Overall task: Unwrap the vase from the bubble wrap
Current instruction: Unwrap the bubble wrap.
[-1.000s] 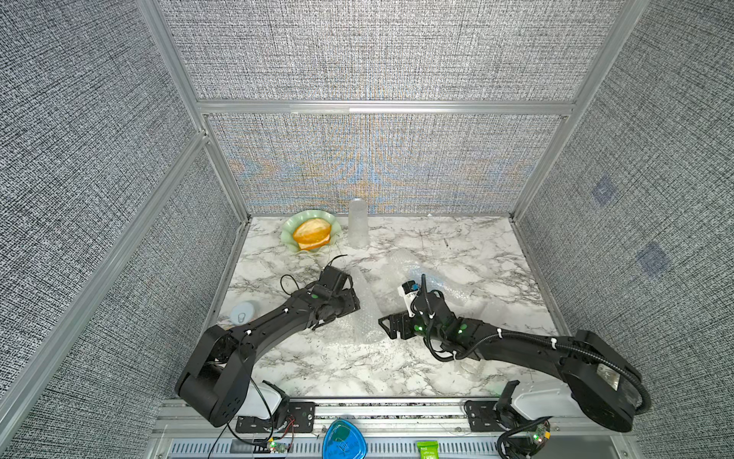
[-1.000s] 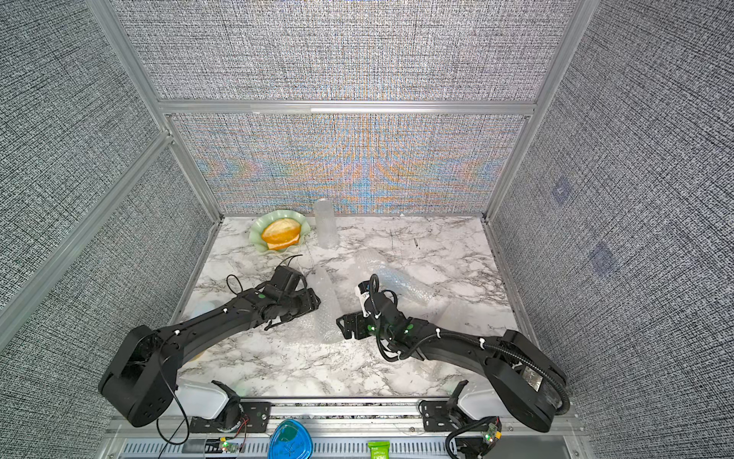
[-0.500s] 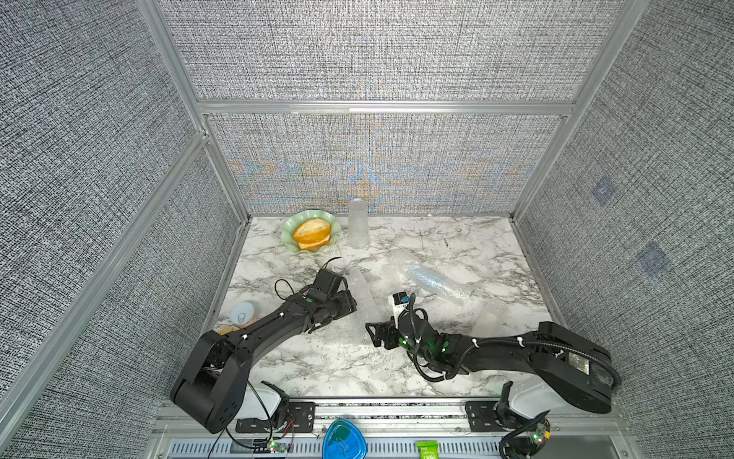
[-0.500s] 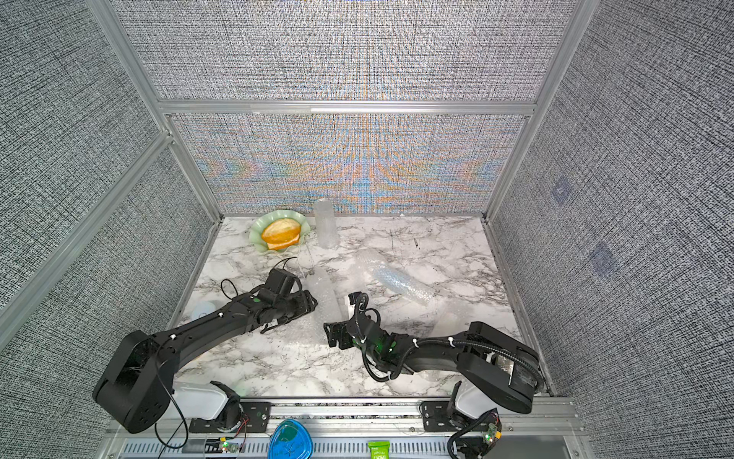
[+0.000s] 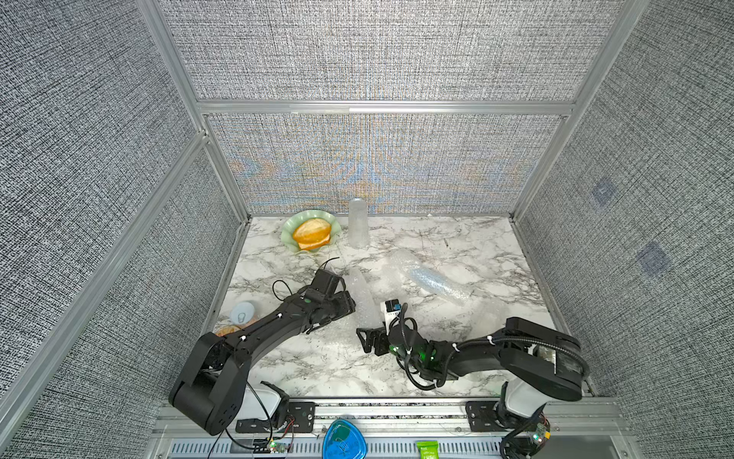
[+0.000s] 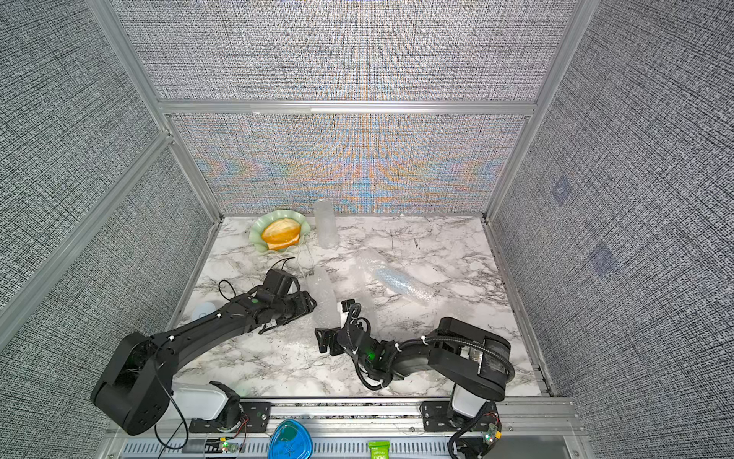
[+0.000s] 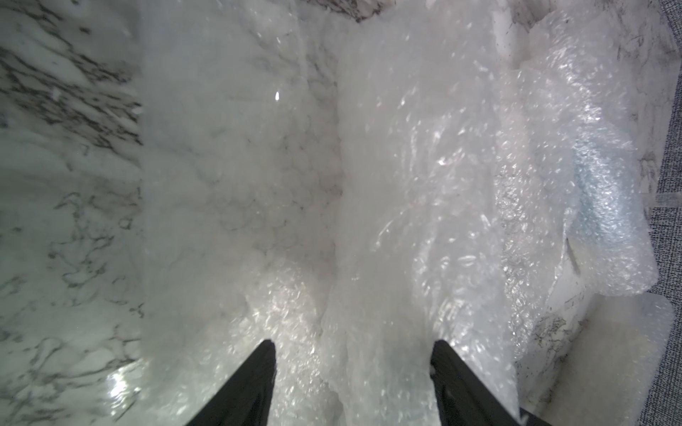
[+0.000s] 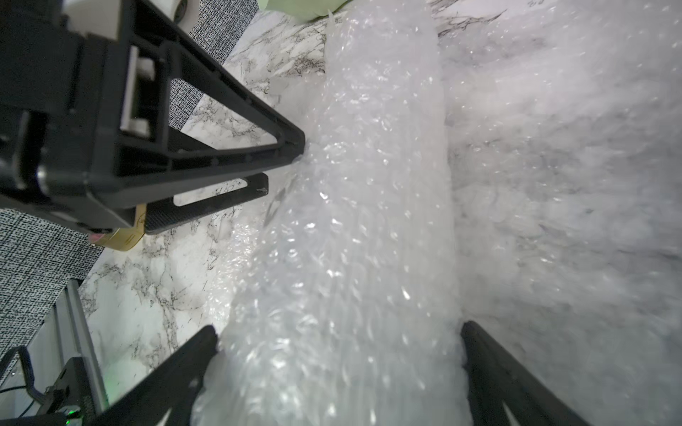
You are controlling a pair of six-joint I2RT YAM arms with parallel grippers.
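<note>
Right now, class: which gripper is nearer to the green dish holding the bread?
Left. The left gripper sits closer to the green dish at the table's back. The right gripper lies farther toward the front edge, beyond the bubble wrap.

A green scalloped dish (image 5: 288, 238) holding an orange bun (image 5: 312, 233) stands at the marble table's (image 5: 476, 246) back.

This is a robot test cell in a lab, no question: grey woven fabric panels (image 5: 99, 159) close in three sides, held by bare aluminium framing (image 5: 381, 107), over a marble-patterned tabletop (image 5: 476, 246). Two black arms are bolted to a metal rail (image 5: 397, 409) at the front edge (loose wiring and lit circuit boards hang there), and a green scalloped dish (image 5: 290, 234) sits as a prop.
</note>
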